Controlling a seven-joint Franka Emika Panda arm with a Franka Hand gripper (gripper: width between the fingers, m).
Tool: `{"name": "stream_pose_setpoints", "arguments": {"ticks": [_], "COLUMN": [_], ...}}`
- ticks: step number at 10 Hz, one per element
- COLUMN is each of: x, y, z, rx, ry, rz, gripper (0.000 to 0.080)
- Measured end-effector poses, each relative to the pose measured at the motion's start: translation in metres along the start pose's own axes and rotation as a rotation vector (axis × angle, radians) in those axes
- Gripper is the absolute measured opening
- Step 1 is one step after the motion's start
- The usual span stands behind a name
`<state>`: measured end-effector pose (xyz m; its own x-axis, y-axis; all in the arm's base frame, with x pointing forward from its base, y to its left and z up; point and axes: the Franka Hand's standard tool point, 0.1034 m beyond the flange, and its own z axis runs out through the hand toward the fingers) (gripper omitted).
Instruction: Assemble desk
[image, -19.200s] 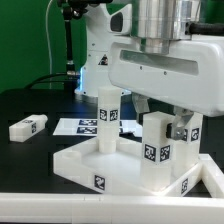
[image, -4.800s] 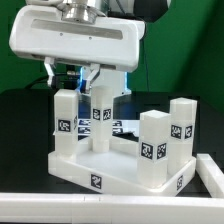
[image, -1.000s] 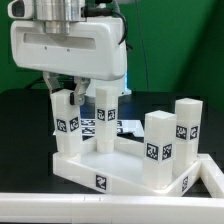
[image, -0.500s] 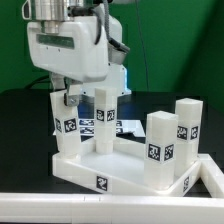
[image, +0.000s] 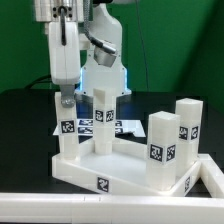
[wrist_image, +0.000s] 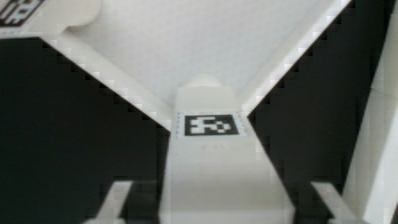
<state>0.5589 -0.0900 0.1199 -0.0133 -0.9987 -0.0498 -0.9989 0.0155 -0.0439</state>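
Tool (image: 64, 99) now rotated edge-on atop leg (image: 66, 125)

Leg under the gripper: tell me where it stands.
In the exterior view the leg stands upright at the desk top's left corner, beside another leg, directly beneath the gripper.

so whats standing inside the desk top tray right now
Four upright white legs, tagged: near right, far right, middle back, and far left with the hand on it. Their bases are not all hidden by the tray rim.

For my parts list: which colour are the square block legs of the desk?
White plastic square block legs, each bearing a black-and-white square tag; the exterior view shows this best.
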Motion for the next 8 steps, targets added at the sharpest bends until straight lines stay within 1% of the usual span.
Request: {"name": "stream_pose_setpoints", "arguments": {"ticks": [1,2,3,4,5,6,8], "x": [-0.0001,-0.0002,-0.0003,-0.0010,-0.0019,-0.0019,-0.0031], "y": [0.0000,-0.0001,-0.0008,-0.0012,-0.0012,-0.0010,-0.0008], "z": [0.0001,0.0001,-0.0005,-0.0006,-0.0003,0.0003,0.0017], "rx": [0.000,0.000,0.000,-0.003,-0.006,-0.008,-0.012], "ry": [0.000,0.000,0.001,0.006,0.010,0.010,0.012], "rz": [-0.012,-0.058,-0.109,-0.206,-0.331,-0.423,-0.613], "gripper": [0.0291,0.0371,0.0371,0.0571,0.0571,0.0635,0.0648]}}
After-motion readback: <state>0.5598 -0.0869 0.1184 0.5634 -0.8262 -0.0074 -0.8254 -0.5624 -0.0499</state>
